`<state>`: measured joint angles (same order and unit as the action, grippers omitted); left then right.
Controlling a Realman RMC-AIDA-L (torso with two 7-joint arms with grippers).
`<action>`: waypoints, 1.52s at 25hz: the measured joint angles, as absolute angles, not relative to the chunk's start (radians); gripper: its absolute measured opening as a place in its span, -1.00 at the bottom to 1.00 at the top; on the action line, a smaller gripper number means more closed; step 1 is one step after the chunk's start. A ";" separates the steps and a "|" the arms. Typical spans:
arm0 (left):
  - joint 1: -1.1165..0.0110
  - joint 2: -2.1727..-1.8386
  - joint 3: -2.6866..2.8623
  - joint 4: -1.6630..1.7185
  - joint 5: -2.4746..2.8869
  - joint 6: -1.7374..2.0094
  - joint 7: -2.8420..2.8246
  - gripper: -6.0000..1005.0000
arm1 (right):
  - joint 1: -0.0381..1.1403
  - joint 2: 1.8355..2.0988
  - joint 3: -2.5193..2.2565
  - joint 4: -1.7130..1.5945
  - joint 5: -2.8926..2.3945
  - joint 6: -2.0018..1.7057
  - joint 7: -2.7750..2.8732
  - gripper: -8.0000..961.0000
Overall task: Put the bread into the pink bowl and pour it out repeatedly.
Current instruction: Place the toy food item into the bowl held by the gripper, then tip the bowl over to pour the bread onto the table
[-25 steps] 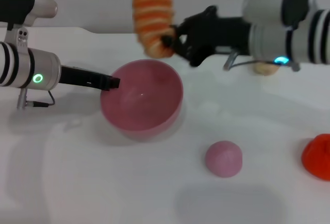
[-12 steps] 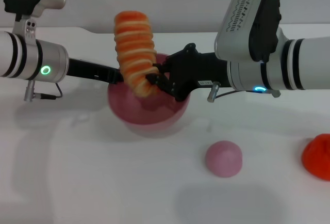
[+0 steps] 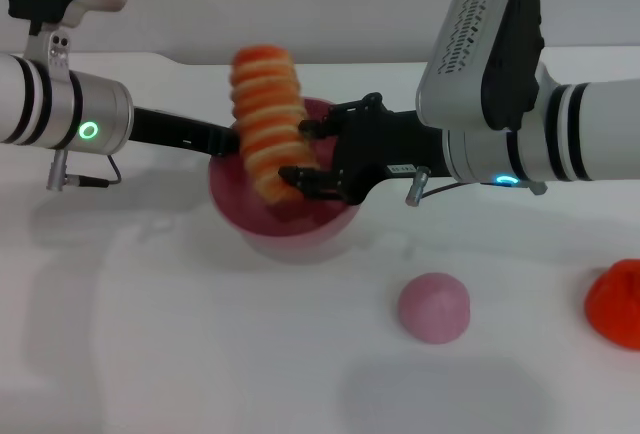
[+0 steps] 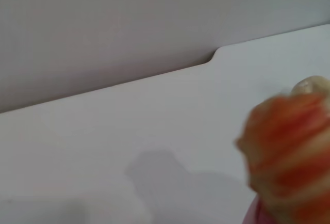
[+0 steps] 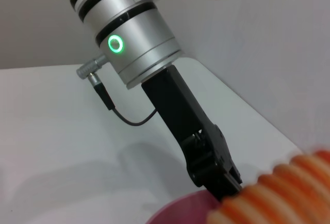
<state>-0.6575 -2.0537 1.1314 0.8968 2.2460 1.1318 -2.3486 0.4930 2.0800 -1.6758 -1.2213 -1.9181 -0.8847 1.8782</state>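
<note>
The right gripper [image 3: 305,149] has spread its fingers, releasing the bread [image 3: 268,119], which now stands tilted in the pink bowl [image 3: 290,234]; the left gripper [image 5: 219,170] clamps the rim, ready for pouring.

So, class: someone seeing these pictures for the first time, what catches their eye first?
The striped orange-and-cream bread standing on end in the pink bowl at the middle of the table. The right end effector is open beside its lower end; the left end effector holds the bowl's rim. A pink bun sits nearer the camera.
</note>
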 joint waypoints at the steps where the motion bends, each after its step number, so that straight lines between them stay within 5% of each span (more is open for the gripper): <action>1: -0.658 -2.054 1.131 0.897 2.246 1.132 -2.349 -0.90 | 0.493 2.080 -1.676 -1.221 -1.918 -0.885 1.878 -0.14; 5: -0.660 -2.052 1.130 0.897 2.247 1.122 -2.349 -0.89 | 0.491 2.080 -1.675 -1.222 -1.919 -0.887 1.877 0.19; 15: -0.659 -2.049 1.129 0.897 2.258 1.078 -2.349 -0.90 | 0.443 2.087 -1.639 -1.308 -1.858 -0.846 1.747 0.19; 22: -0.656 -2.055 1.139 0.897 2.256 1.067 -2.345 -0.89 | 0.334 2.080 -1.607 -1.315 -1.243 -0.751 1.180 0.19; 38: -0.680 -2.061 1.315 0.910 2.221 0.953 -2.348 -0.89 | 0.306 2.077 -1.579 -0.649 0.100 -1.287 0.223 0.19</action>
<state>-0.6795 -2.0608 1.3147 0.9104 2.2209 0.9530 -2.3481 0.3064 2.0771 -1.5786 -0.6486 0.0995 -1.2871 0.2228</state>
